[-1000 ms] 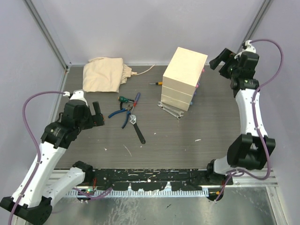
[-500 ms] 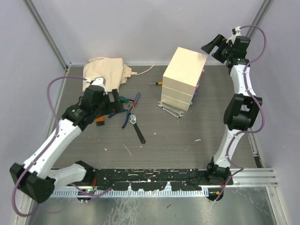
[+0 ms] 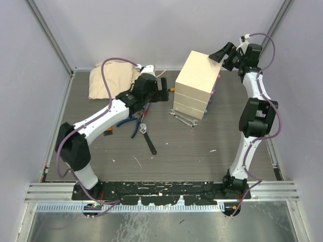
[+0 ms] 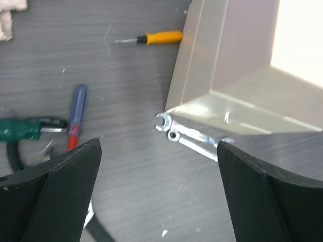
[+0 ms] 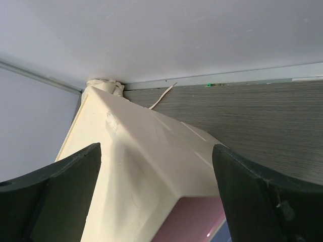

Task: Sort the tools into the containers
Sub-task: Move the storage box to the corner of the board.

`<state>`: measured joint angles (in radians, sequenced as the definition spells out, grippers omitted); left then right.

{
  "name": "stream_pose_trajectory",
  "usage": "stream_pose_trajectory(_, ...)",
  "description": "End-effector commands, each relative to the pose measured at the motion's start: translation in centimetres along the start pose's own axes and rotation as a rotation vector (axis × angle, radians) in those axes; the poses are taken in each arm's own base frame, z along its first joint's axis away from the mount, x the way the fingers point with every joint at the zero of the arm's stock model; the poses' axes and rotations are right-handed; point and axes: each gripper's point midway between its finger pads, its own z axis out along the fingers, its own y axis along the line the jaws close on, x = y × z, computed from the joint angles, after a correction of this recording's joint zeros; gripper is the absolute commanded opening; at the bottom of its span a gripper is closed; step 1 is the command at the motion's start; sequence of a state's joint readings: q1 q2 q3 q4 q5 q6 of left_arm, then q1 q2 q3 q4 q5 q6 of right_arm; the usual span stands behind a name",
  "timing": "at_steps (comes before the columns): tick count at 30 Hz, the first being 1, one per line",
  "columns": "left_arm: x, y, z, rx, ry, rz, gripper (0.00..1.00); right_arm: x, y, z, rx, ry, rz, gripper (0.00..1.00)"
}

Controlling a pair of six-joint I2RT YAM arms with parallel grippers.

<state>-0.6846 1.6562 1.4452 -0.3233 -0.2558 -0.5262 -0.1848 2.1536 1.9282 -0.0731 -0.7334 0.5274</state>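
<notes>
The cream chest (image 3: pixel 198 80) stands at the back centre, its drawer knobs (image 3: pixel 213 93) facing right. Its pink drawer (image 5: pixel 197 222) shows in the right wrist view. My left gripper (image 3: pixel 162 89) (image 4: pixel 159 147) hovers open beside the chest's left face, above the tools. An orange-handled screwdriver (image 4: pixel 151 38) lies by the chest's far corner. Two silver spanners (image 3: pixel 182 119) (image 4: pixel 194 141) lie against its near edge. The green-handled screwdriver (image 4: pixel 20 128), blue-handled pliers (image 3: pixel 132 126) and black-handled adjustable wrench (image 3: pixel 148 138) lie left of it. My right gripper (image 3: pixel 220 54) (image 5: pixel 156 151) is open above the chest's top right corner.
A cream cloth (image 3: pixel 113 83) lies bunched at the back left, with a thin cord (image 3: pixel 161 74) running from it along the back wall. A blue handle with a red collar (image 4: pixel 76 108) lies by the green screwdriver. Grey walls close the back and both sides.
My left arm has swung from the table's left side over the tools to the chest's left face. My right arm has straightened and reached over the chest's top corner.
</notes>
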Motion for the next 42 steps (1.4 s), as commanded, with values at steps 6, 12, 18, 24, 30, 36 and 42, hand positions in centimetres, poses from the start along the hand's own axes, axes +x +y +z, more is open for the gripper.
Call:
stream_pose_trajectory(6, -5.8, -5.0, 4.1, 0.107, -0.157, -0.018, 0.98, -1.4, 5.4, -2.5, -0.109, -0.039, -0.07, 0.94)
stream_pose_trajectory(12, -5.6, -5.6, 6.0, 0.106, -0.136, -0.003, 0.98, -0.4, 6.4, -3.6, -0.135, -0.026, -0.063, 0.92)
stream_pose_trajectory(18, -6.1, -6.1, 7.0, 0.096, -0.127, 0.023, 0.98, 1.3, 7.3, -5.0, -0.151, -0.007, -0.044, 0.91)
stream_pose_trajectory(24, -6.3, -6.5, 7.3, 0.102, -0.117, 0.039, 0.98, 3.5, 8.3, -7.6, -0.124, -0.007, -0.042, 0.91)
stream_pose_trajectory(30, -5.9, -7.5, 7.3, 0.158, -0.088, 0.07, 0.98, 6.0, 9.1, -10.2, -0.097, -0.016, -0.019, 0.91)
stream_pose_trajectory(36, -4.4, -9.2, 6.8, 0.246, -0.038, 0.119, 0.98, 8.6, 9.9, -12.9, -0.056, -0.035, -0.004, 0.91)
stream_pose_trajectory(42, -2.2, -12.1, 6.0, 0.337, 0.004, 0.187, 0.98, 11.3, 11.0, -15.7, -0.009, -0.037, 0.006, 0.91)
